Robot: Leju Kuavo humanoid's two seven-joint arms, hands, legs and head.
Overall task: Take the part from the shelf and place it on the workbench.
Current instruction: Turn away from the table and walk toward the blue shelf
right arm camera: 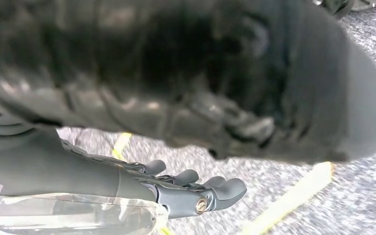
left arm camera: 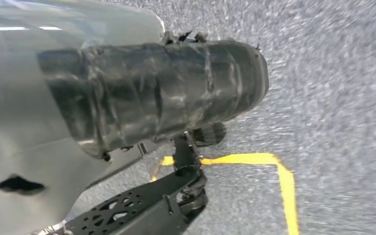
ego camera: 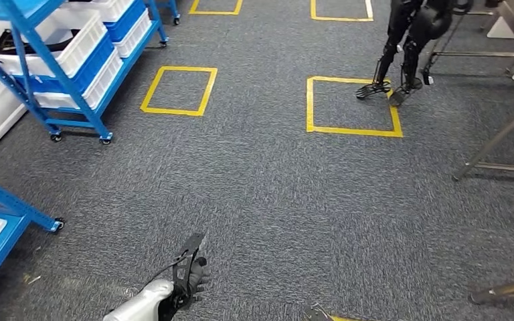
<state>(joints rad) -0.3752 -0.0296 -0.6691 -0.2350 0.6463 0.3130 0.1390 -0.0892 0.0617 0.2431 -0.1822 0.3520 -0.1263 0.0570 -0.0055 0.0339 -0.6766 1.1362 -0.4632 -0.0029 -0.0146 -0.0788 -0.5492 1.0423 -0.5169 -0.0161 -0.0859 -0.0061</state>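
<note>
You're out on open grey carpet [ego camera: 254, 194] here, arms hanging, with the blue wheeled shelf [ego camera: 73, 67] well off to your left and its white bins [ego camera: 73, 47] stacked on the tiers. The part you're after isn't something I can pick out; presumably it sits in one of those bins, too far off to tell. Your left hand [ego camera: 189, 275] hangs low by your side, and in the left wrist view it's mostly a ribbed dark cover, so I can't tell how its fingers lie. Your right hand [right arm camera: 196, 188] is clearer: fingers stretched out side by side, slightly apart, holding nothing. Watch the other humanoid robot [ego camera: 408, 47] standing ahead to the right, its feet at the corner of a yellow floor square [ego camera: 353, 107], and the steel table legs [ego camera: 495, 144] along the right edge. Turn toward the shelf too wide and you could clip either; the shelf rides on casters, so a hard nudge may roll it and shift the bins before you reach.
</note>
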